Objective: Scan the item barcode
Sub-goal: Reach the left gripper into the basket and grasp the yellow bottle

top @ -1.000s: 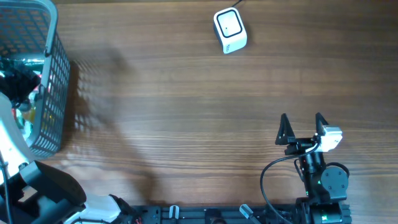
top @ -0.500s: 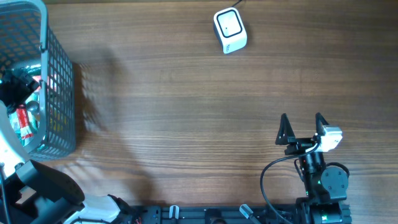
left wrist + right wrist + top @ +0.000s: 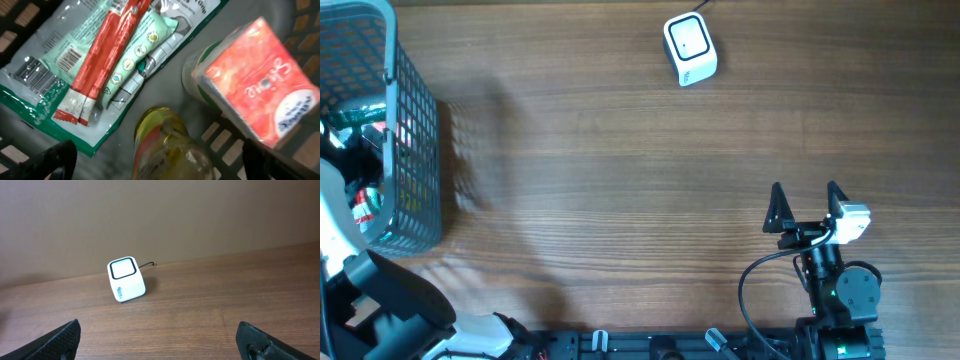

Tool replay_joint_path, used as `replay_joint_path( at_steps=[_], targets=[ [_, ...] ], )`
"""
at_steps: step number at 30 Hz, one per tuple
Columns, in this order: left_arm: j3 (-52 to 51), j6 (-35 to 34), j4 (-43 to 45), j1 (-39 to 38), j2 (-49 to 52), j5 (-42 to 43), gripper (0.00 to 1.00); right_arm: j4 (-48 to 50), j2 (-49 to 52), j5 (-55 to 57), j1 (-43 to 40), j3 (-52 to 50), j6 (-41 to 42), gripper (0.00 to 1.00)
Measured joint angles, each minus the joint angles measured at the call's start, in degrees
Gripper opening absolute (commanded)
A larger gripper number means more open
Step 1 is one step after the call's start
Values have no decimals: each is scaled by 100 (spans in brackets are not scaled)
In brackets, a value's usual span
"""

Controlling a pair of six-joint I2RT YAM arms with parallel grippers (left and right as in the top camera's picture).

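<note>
**Basket goods under spread left fingers, nothing taken yet**

The items to scan lie in the grey mesh basket (image 3: 412, 150) at the far left of the wooden counter (image 3: 620, 180), well apart from the white barcode scanner (image 3: 690, 48) at its far edge. The left fingers (image 3: 56, 159) hang spread wide inside the basket and hold nothing. The right fingers (image 3: 777, 208) are also spread and empty, near the front edge and facing the scanner.

Directly between the left fingers stands a yellowish bottle (image 3: 167, 145). It looks rigid, smooth and rounded, so probably the firmest hold, though it could slip or roll; a grip across its body below the cap seems safest. Its barcode is not visible.

The clear-and-green flat packet (image 3: 95, 65) shows a barcode (image 3: 70, 58) but looks thin, limp and crinkly. It lies flat on the basket floor, so only an edge pinch would work. The red pack (image 3: 255, 80) leans on a green can (image 3: 197, 82) and looks light and squashable.
</note>
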Motion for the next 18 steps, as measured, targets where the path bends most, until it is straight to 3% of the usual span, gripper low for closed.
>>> replay_joint_path(
  at_steps=[2, 4, 5, 11, 16, 18],
  targets=[
    [-70, -2, 52, 0, 2, 2, 95, -2, 0, 0, 0, 0, 0, 100],
    [-160, -7, 133, 0, 2, 0, 87, -2, 0, 0, 0, 0, -2, 100],
    [-168, -15, 140, 0, 2, 2, 77, -2, 0, 0, 0, 0, -2, 100],
    [-240, -68, 232, 0, 4, 9, 53, -2, 0, 0, 2, 0, -2, 100],
    [-243, -52, 240, 0, 4, 83, 41, -2, 0, 0, 2, 0, -2, 100],
    [-243, -66, 240, 0, 4, 103, 40, -2, 0, 0, 0, 0, 0, 100]
  ],
)
